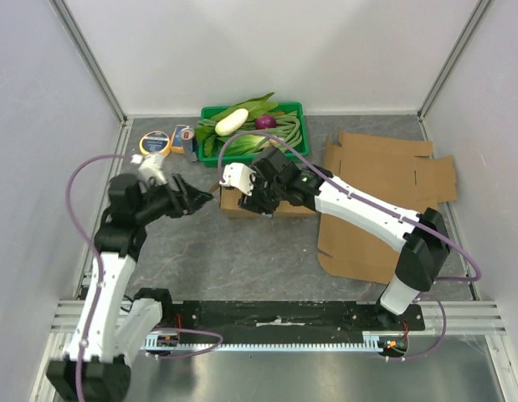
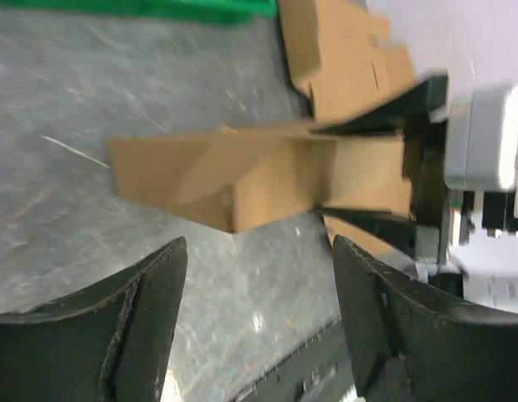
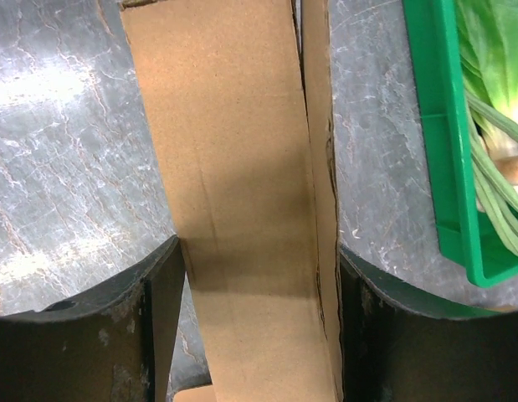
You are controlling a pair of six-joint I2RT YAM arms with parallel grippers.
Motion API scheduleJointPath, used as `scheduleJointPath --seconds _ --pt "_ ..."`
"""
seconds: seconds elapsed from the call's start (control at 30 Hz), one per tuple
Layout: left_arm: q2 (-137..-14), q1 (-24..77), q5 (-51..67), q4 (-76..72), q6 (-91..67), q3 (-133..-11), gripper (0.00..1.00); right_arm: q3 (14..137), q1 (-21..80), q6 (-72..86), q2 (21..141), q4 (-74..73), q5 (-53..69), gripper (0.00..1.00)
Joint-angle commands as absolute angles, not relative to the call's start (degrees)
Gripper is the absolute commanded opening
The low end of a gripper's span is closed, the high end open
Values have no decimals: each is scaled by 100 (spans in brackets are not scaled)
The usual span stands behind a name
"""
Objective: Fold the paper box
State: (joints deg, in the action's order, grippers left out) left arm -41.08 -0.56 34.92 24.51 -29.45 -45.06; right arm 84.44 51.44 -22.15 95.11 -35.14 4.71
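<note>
The paper box sits around the middle of the tabletop, just in front of the green tray. From above it is largely hidden by the right pincer, which pinches its two long sides, and its ends are cut off in the right wrist view. The tabletop is grey and marbled between plain white walls, with flat cardboard sheets at the right; the right arm reaches in low, and the arched left arm aims the left pincer, spread and empty, at the box without touching it
</note>
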Motion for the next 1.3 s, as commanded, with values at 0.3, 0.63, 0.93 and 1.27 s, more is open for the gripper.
scheduleJointPath --seconds 0.3,0.63,0.93,1.27 --pt "-6072 1600 1487 3427 -475 -6494 64 8973 4869 -1837 9905 -4342 1784 54" --pt "-6776 1600 2022 3771 -263 -6785 65 8974 4843 -1846 9993 -4307 1714 55" --pt "-6995 1600 1951 3665 -387 -6943 31 8939 4843 -1767 9984 -4123 1433 63" --pt "-7216 1600 2328 3595 -729 -7119 2 8868 4851 -1802 10028 -3876 967 75"
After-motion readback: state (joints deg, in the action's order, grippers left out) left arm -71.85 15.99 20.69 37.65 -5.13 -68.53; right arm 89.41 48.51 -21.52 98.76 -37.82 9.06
